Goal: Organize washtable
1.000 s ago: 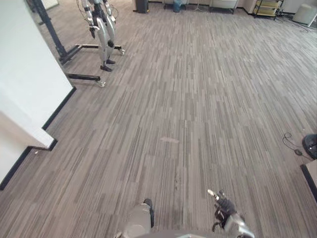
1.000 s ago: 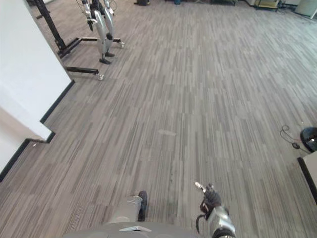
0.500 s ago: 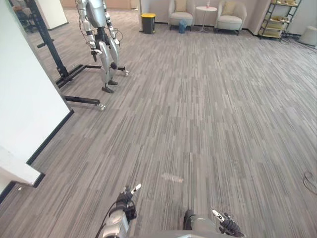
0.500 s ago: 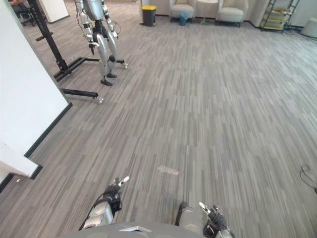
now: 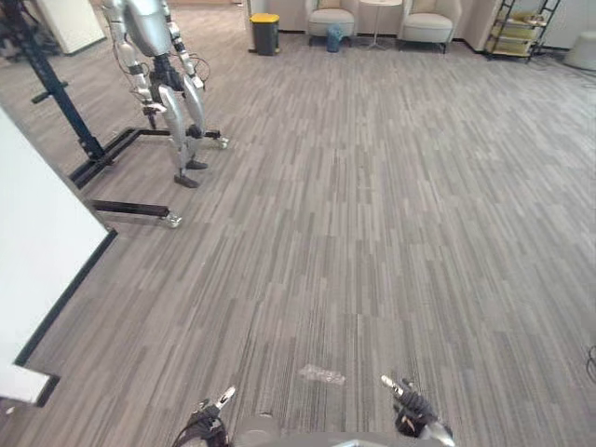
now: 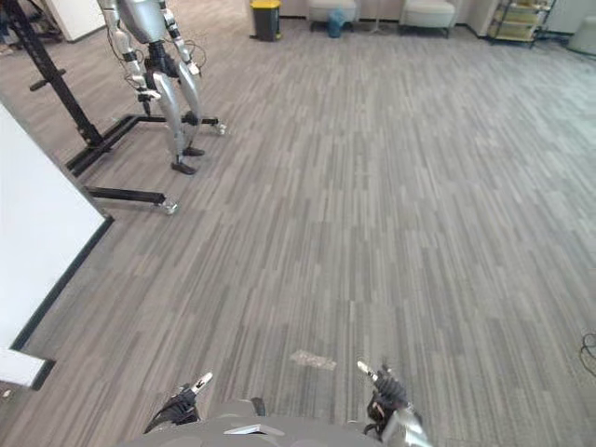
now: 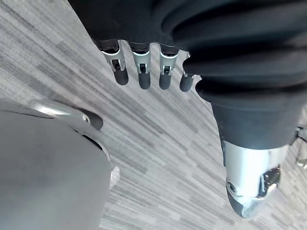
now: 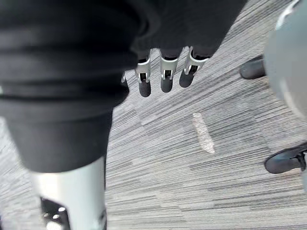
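Here, the left hand (image 5: 207, 426) and the right hand (image 5: 410, 412) hang low at the near edge of the head views, apart from each other, above a grey striped carpet floor (image 5: 372, 214). In its own wrist view each hand is released: the silver, dark-tipped fingers are loose and uncurled over the carpet, grasping no object. A small pale scrap (image 5: 322, 374) lies flat on the floor just ahead, between the two hands. At the far left another humanoid robot (image 5: 154, 56) hangs upright in a black wheeled stand (image 5: 102, 158), and a white wall panel (image 5: 37, 251) with a dark base strip runs along the near left. Along the far end of the room stand a yellow bin (image 5: 265, 20), a blue bin (image 5: 333, 37), two pale armchairs (image 5: 428, 23) with a small round table (image 5: 375, 7) between them, and a shelf rack (image 5: 515, 20) at the far right.
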You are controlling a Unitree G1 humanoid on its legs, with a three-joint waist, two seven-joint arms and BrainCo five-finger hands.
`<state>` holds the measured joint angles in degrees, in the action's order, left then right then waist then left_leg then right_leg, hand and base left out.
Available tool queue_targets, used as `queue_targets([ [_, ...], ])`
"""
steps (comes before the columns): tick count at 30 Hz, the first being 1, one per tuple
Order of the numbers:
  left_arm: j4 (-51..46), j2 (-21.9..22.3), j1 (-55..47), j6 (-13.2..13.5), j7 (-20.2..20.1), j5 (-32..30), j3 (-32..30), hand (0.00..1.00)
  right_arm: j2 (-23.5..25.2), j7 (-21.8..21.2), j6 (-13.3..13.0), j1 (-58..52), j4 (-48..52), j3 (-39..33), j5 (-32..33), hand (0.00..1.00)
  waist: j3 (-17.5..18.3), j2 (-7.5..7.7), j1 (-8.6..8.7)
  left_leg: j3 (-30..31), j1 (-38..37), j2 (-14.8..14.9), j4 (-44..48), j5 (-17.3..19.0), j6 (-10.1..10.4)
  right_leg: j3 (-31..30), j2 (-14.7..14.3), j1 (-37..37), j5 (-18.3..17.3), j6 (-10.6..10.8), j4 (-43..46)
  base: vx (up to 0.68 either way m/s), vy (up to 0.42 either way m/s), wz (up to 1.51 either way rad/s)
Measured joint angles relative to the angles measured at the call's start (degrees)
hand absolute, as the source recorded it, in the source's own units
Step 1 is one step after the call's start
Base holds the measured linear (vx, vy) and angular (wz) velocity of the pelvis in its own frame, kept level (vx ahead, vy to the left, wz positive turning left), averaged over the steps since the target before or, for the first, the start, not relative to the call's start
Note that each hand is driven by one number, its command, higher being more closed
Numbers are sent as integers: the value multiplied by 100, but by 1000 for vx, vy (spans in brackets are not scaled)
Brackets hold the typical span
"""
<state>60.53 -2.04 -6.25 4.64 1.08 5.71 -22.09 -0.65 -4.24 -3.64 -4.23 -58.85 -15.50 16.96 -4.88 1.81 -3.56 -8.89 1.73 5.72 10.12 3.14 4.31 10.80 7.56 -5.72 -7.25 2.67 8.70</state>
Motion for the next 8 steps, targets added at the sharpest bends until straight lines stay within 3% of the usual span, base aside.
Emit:
queue_targets([
  [3, 91, -101, 24, -1, 48, -26, 182, 0, -3, -8, -1, -158, -86, 1, -13, 0, 149, 78, 19, -41, -262, -208, -484, -111, -104, -7, 138, -65, 46, 79, -161, 150, 45, -1],
  [8, 230, -78, 140, 24, 72, 12, 528, 0, -92, -32, 8, -158, -355, -40, -29, 0, 292, 27, 66, -30, -572, -355, -1078, -345, -155, 23, 213, -152, 77, 128, -232, 74, 20, 5],
])
